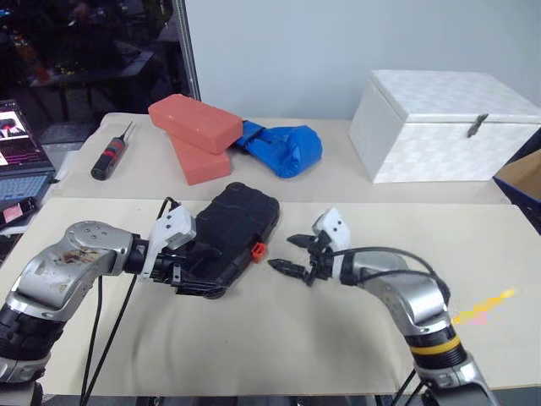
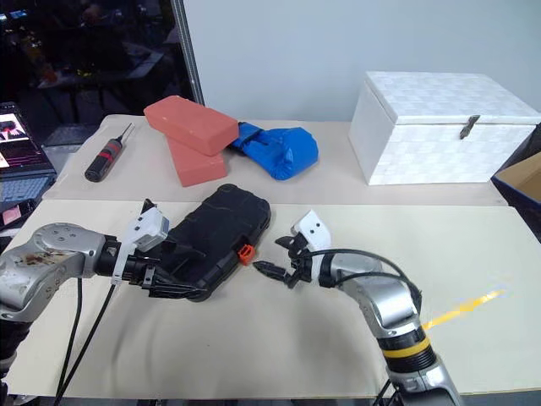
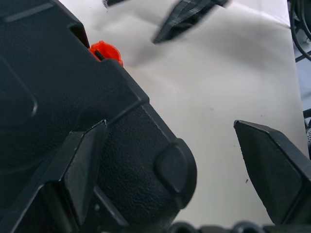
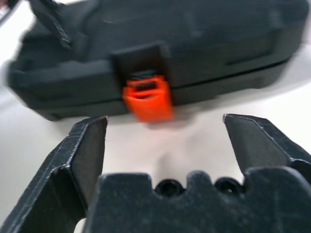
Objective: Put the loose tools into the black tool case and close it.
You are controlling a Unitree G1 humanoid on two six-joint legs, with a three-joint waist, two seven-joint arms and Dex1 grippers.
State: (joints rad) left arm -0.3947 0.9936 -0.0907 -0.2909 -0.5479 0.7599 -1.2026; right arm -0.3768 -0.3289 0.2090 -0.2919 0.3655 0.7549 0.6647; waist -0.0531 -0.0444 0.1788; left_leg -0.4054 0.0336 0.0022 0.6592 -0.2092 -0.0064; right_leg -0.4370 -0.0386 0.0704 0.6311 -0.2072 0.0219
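The black tool case (image 1: 241,222) lies closed on the beige table, its orange latch (image 1: 258,250) facing my right gripper. My left gripper (image 1: 203,271) is open at the case's near corner; one finger (image 3: 82,165) lies against the case (image 3: 48,97) and the other stands clear over the table. Just right of the latch, my right gripper (image 1: 283,254) is open and holds nothing. In the right wrist view the latch (image 4: 148,99) sits just ahead of the gap between that gripper's fingers. A loose tool, the screwdriver, is in view.
A white box (image 1: 439,123) with a metal clasp stands at the back right. Two red bricks (image 1: 194,127) and a blue glove (image 1: 287,148) lie behind the case. A black-and-red screwdriver (image 1: 108,158) lies back left, and a laptop (image 1: 17,152) sits beyond the table's left edge.
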